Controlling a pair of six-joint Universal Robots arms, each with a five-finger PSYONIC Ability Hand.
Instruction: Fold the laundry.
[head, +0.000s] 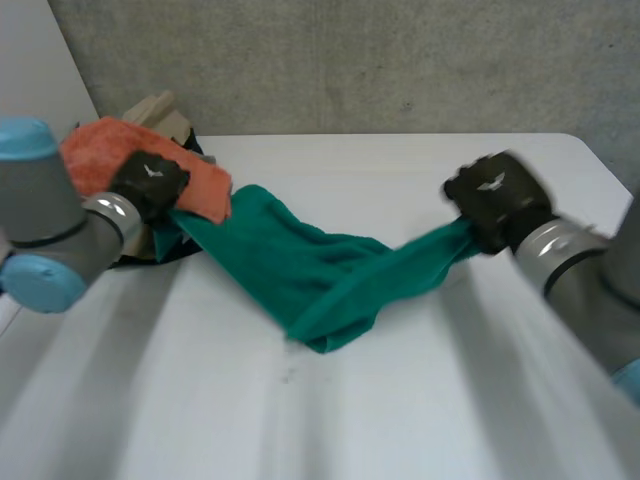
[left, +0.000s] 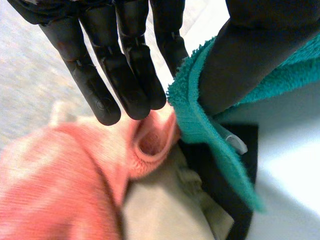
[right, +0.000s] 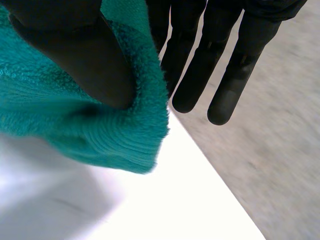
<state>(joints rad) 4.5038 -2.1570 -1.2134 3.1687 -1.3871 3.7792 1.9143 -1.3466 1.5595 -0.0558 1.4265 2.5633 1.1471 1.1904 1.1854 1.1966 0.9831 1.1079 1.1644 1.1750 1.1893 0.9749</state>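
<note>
Over the white table (head: 400, 420): green terry towel (head: 320, 270) hangs strung between both hands, middle sagging low to the tabletop.
Left hand (head: 150, 183): thumb pinches one towel end against straight fingers, just over the orange terry cloth (head: 100, 150).
Right hand (head: 495, 200): thumb clamps the opposite end against its fingers.
Why: probably pulling it out flat before folding.

A white desk (head: 400, 400) with rounded far corners. A green towel (head: 320, 275) stretches from nine to three o'clock with both ends raised, and its sagging lowest fold touches the surface near the centre. Laundry is heaped on the ten o'clock corner: an orange towel (head: 95, 150) on top, with beige cloth (head: 160, 108) and a black item (left: 250, 131) beneath.
</note>
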